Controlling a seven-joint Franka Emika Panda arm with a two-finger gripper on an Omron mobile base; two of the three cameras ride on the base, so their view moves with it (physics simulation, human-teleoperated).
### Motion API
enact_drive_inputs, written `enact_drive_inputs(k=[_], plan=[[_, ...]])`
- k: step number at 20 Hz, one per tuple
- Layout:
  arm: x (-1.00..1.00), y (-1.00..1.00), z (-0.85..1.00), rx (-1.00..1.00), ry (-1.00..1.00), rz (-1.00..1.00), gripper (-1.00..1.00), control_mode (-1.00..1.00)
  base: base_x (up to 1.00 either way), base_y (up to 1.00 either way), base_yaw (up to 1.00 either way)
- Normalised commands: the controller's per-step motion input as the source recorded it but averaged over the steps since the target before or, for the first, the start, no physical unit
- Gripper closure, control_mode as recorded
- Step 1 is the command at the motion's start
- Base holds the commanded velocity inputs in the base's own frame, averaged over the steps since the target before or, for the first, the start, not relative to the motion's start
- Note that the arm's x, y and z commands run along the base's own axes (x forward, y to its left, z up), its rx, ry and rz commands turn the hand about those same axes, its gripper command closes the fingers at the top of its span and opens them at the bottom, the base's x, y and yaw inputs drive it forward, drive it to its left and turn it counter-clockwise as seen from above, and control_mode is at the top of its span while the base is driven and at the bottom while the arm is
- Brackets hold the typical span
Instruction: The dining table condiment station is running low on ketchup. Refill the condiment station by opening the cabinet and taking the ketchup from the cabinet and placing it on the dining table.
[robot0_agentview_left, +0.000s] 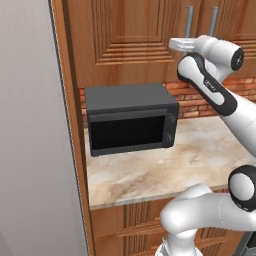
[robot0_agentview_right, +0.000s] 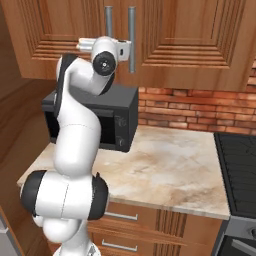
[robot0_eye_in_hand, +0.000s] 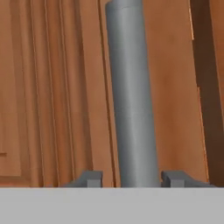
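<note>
Up at the cabinet (robot0_agentview_right: 180, 35), doors shut, the gripper (robot0_eye_in_hand: 131, 178) is straddling the left door's handle (robot0_eye_in_hand: 131, 100), jaws spread either side, not clamping, apparently lining up to pull. Microwave (robot0_agentview_left: 130, 117) sits at six o'clock below. Ketchup presumably inside.

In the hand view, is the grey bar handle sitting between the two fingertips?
Yes: the handle of the cabinet rises straight up between the gripper fingertips, one on each side of it.
</note>
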Motion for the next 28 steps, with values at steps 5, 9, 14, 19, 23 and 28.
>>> enact_drive_inputs(k=[5, 9, 14, 19, 23, 28], plan=[[-0.15, 0.02, -0.04, 0.03, 0.16, 0.09, 1.0, -1.0, 0.0, 0.0, 0.0], [-0.91, 0.37, 0.0, 0.06, 0.06, 0.0, 1.0, -1.0, 0.0, 0.0, 0.0], [-1.0, 0.71, 0.0, 0.03, 0.08, 0.02, 1.0, -1.0, 0.0, 0.0, 0.0], [-0.97, 0.91, 0.0, 0.03, 0.17, 0.06, 1.0, -1.0, 0.0, 0.0, 0.0], [-0.82, 1.0, 0.0, 0.02, 0.24, 0.1, 1.0, -1.0, 0.0, 0.0, 0.0], [-0.63, 0.93, -0.11, 0.0, 0.21, 0.11, -1.0, -1.0, 0.0, 0.0, 0.0]])
